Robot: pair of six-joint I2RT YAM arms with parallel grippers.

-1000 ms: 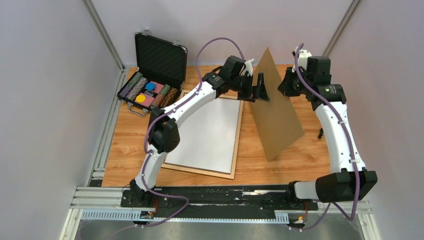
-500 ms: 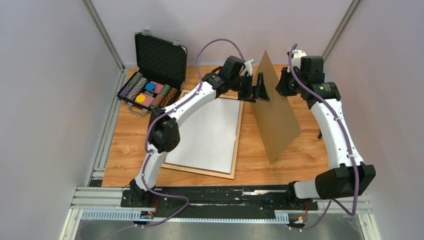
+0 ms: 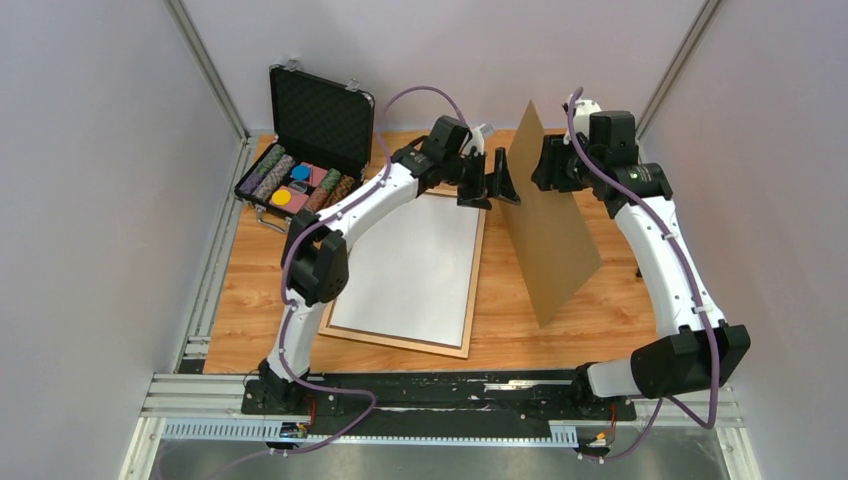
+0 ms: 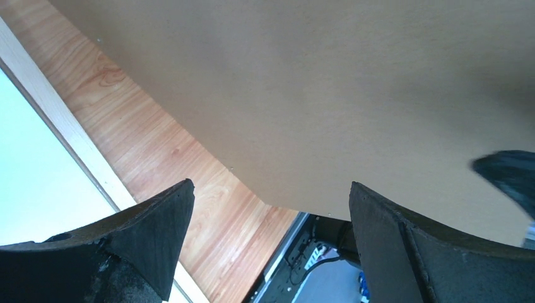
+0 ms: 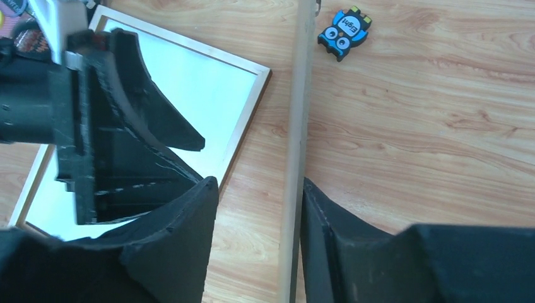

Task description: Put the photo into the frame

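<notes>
The photo (image 3: 415,265) lies white-side-up in the frame (image 3: 476,275); both jaws parted, right straddling board (image 3: 550,240).

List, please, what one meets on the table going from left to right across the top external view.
black foam-lined case, open, with poker chips inside → light-brown wooden frame, lying flat → left gripper → brown backing board, standing upright

One desk (image 3: 260,300) bearing one frame (image 3: 400,343), one photo (image 3: 420,270), one brown board (image 3: 550,230), one black case (image 3: 320,115) and one small blue owl tag (image 5: 344,25). Two arms: left arm (image 3: 350,215), right arm (image 3: 670,260). Two claws: left claw (image 4: 271,189), right claw (image 5: 258,186).
</notes>
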